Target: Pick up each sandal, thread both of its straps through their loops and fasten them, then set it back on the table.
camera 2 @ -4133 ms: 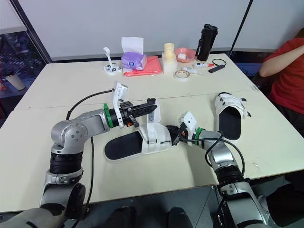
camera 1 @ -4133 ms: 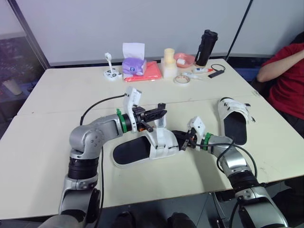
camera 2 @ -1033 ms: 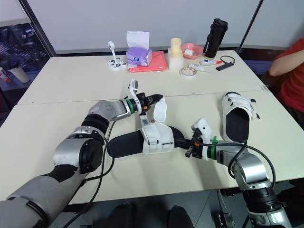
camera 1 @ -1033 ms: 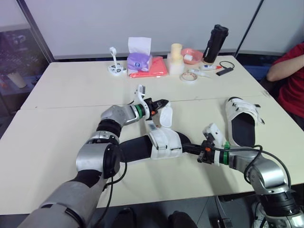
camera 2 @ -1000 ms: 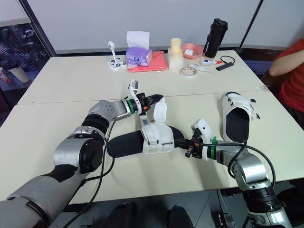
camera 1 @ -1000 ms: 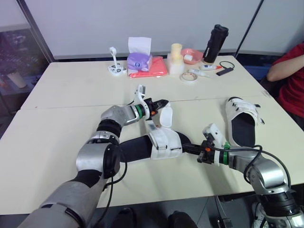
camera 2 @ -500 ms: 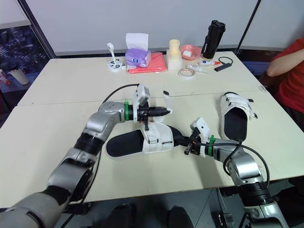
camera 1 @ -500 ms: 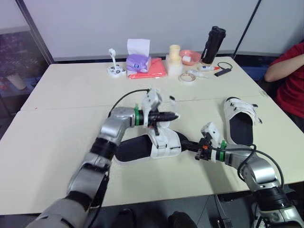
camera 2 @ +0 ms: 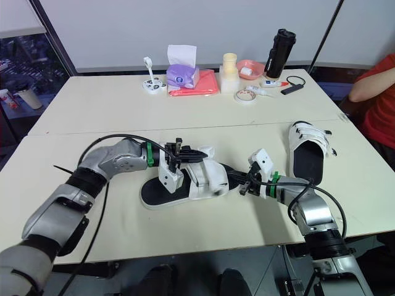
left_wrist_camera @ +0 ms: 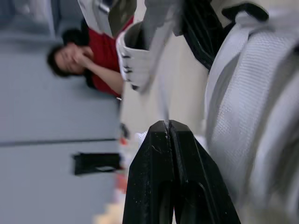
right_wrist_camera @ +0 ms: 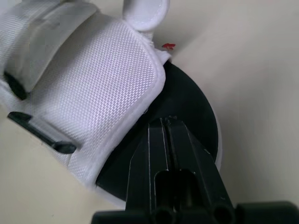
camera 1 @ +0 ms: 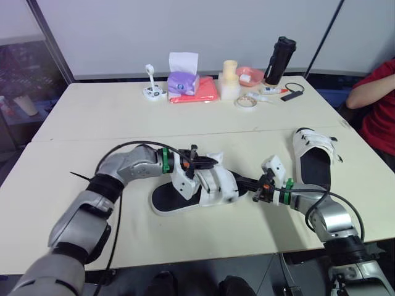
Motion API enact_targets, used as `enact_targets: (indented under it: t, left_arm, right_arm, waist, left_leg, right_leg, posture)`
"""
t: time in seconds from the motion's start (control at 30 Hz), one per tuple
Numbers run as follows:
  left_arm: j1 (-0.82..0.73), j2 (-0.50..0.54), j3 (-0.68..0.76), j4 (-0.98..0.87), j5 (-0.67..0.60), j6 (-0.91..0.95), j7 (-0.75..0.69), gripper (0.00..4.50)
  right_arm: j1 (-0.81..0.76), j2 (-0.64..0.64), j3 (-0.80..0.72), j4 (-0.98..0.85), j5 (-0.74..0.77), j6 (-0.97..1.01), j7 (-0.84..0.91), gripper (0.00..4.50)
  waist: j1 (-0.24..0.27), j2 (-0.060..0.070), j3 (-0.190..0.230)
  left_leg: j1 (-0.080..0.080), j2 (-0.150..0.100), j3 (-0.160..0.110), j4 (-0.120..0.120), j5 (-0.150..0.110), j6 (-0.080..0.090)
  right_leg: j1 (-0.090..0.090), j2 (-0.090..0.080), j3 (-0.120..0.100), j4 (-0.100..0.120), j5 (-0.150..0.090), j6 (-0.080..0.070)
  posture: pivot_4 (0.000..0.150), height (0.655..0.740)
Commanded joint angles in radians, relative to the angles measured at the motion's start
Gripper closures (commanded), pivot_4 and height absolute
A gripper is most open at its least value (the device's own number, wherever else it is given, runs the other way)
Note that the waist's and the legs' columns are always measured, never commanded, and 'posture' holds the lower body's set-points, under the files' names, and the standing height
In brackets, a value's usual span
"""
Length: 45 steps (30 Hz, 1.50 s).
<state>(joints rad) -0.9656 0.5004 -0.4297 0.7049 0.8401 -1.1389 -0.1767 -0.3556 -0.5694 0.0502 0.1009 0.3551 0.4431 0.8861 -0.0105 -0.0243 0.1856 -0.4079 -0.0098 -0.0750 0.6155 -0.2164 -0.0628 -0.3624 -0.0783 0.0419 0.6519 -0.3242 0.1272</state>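
Lower now than half a second ago, the left gripper (camera 1: pixel 210 161) lies across the white mesh sandal with a black footbed (camera 1: pixel 217 185), its fingers pressed together on the loose white strap (camera 2: pixel 208 150). That sandal lies flat on the cream table (camera 1: pixel 92 123), towards the front edge. At its black end the right gripper (right_wrist_camera: pixel 168 122) touches the footbed, fingers closed tight with nothing seen between them. 1 matching sandal (camera 1: pixel 315 166) lies well apart to the right.
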Motion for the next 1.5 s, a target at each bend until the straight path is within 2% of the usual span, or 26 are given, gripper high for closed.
enact_targets:
  t: [0.03, 0.13, 0.23, 0.37, 0.47, 0.57, 0.7, 0.83, 0.9, 1.0, 1.07, 1.23, 1.4, 1.5]
  left_arm:
    - [-0.034, 0.002, -0.032, 0.051, 0.112, 0.001, 0.217, 4.49]
    - [-0.053, -0.008, -0.053, 0.119, 0.122, 0.027, 0.286, 4.49]
    - [-0.06, -0.025, -0.053, 0.17, 0.063, 0.028, 0.271, 3.62]
    - [-0.056, -0.04, -0.039, 0.196, -0.03, 0.015, 0.219, 1.58]
    - [-0.042, -0.048, -0.017, 0.2, -0.169, 0.014, 0.116, 0.06]
    - [-0.02, -0.057, 0.02, 0.174, -0.362, 0.068, -0.046, 0.06]
    - [0.034, -0.068, 0.09, 0.021, -0.695, 0.313, -0.341, 0.06]
    - [0.109, -0.065, 0.182, -0.303, -1.068, 0.894, -0.604, 0.06]
    - [0.135, -0.033, 0.219, -0.465, -1.245, 1.238, -0.672, 0.06]
    - [0.168, 0.014, 0.281, -0.634, -1.469, 1.624, -0.714, 0.06]
    - [0.193, 0.045, 0.307, -0.71, -1.559, 1.781, -0.736, 0.06]
    - [0.24, 0.088, 0.338, -0.812, -1.667, 2.02, -0.74, 0.06]
    - [0.238, 0.025, 0.325, -0.852, -1.68, 2.135, -0.645, 0.06]
    - [0.217, -0.048, 0.34, -0.845, -1.717, 2.229, -0.579, 0.06]
  right_arm:
    - [0.011, 0.001, 0.01, 0.054, -0.048, 0.008, -0.032, 4.5]
    - [0.013, 0.003, 0.013, 0.06, -0.051, 0.001, -0.034, 4.5]
    - [0.013, 0.004, 0.017, 0.066, -0.055, -0.003, -0.034, 4.5]
    - [0.008, 0.007, 0.02, 0.076, -0.061, -0.007, -0.033, 4.5]
    - [0.003, 0.011, 0.023, 0.085, -0.066, -0.01, -0.031, 4.5]
    - [-0.006, 0.015, 0.027, 0.101, -0.071, -0.018, -0.029, 4.5]
    - [-0.014, 0.02, 0.032, 0.114, -0.074, -0.025, -0.029, 4.5]
    - [-0.017, 0.026, 0.037, 0.123, -0.077, -0.031, -0.028, 4.5]
    - [-0.021, 0.031, 0.04, 0.131, -0.079, -0.035, -0.029, 4.5]
    - [-0.026, 0.037, 0.043, 0.14, -0.082, -0.039, -0.027, 4.5]
    - [-0.029, 0.039, 0.043, 0.143, -0.084, -0.041, -0.026, 4.5]
    - [-0.028, 0.041, 0.041, 0.145, -0.088, -0.044, -0.024, 4.5]
    - [-0.028, 0.042, 0.04, 0.147, -0.091, -0.045, -0.024, 4.5]
    - [-0.03, 0.047, 0.04, 0.15, -0.094, -0.048, -0.026, 4.5]
  waist:
    - [-0.001, 0.0, 0.0]
    - [-0.001, 0.0, 0.0]
    - [-0.001, 0.0, 0.0]
    - [-0.001, 0.0, 0.0]
    - [0.0, 0.0, 0.0]
    - [-0.002, 0.0, -0.001]
    - [-0.006, 0.0, -0.001]
    - [-0.009, 0.0, -0.001]
    - [-0.012, 0.0, -0.001]
    - [-0.013, 0.0, -0.001]
    - [-0.015, 0.0, -0.001]
    - [-0.014, 0.0, -0.001]
    - [-0.009, 0.0, -0.001]
    - [-0.008, 0.0, -0.001]
  left_leg:
    - [0.0, 0.0, 0.0, 0.0, 0.0, 0.0]
    - [0.0, 0.0, 0.0, 0.0, 0.0, 0.0]
    - [0.0, 0.0, 0.0, 0.001, 0.0, 0.0]
    - [0.0, 0.0, 0.0, 0.001, 0.0, 0.0]
    - [0.0, 0.0, 0.0, 0.001, 0.0, 0.0]
    - [0.0, 0.0, 0.0, 0.002, 0.0, 0.0]
    - [0.0, 0.0, 0.0, 0.002, 0.0, 0.0]
    - [0.0, 0.001, 0.0, 0.003, 0.0, 0.0]
    - [0.0, 0.001, -0.001, 0.004, 0.0, 0.0]
    - [0.001, 0.001, -0.002, 0.006, 0.0, 0.0]
    - [0.001, 0.002, -0.002, 0.007, 0.0, 0.0]
    - [0.002, 0.002, -0.003, 0.01, 0.0, 0.0]
    - [0.002, 0.002, -0.003, 0.011, 0.0, 0.0]
    - [0.002, 0.002, -0.003, 0.012, 0.0, 0.0]
  right_leg:
    - [0.0, 0.0, 0.0, 0.0, 0.0, 0.0]
    - [-0.001, 0.0, 0.0, 0.001, 0.0, 0.0]
    - [-0.001, 0.0, 0.0, 0.002, 0.0, 0.0]
    - [0.0, 0.0, -0.001, 0.002, 0.0, 0.0]
    - [0.0, 0.0, -0.001, 0.002, 0.0, 0.0]
    - [0.0, 0.0, -0.001, 0.002, 0.0, 0.0]
    - [0.0, 0.0, 0.0, 0.004, 0.0, 0.0]
    - [0.0, 0.0, 0.0, 0.005, 0.0, 0.0]
    - [0.0, 0.001, 0.0, 0.006, 0.0, 0.0]
    - [0.0, 0.001, 0.0, 0.009, 0.0, 0.0]
    - [0.0, 0.001, 0.0, 0.01, 0.0, 0.0]
    - [0.002, 0.002, -0.001, 0.011, 0.0, 0.0]
    - [0.003, 0.002, -0.001, 0.011, 0.0, 0.0]
    - [0.003, 0.002, -0.001, 0.011, 0.0, 0.0]
  posture:
    - [0.15, 0.74]
    - [0.15, 0.74]
    - [0.15, 0.74]
    - [0.15, 0.74]
    - [0.15, 0.74]
    - [0.15, 0.74]
    - [0.15, 0.74]
    - [0.15, 0.74]
    - [0.15, 0.74]
    - [0.15, 0.74]
    - [0.15, 0.74]
    - [0.15, 0.74]
    - [0.15, 0.74]
    - [0.15, 0.74]
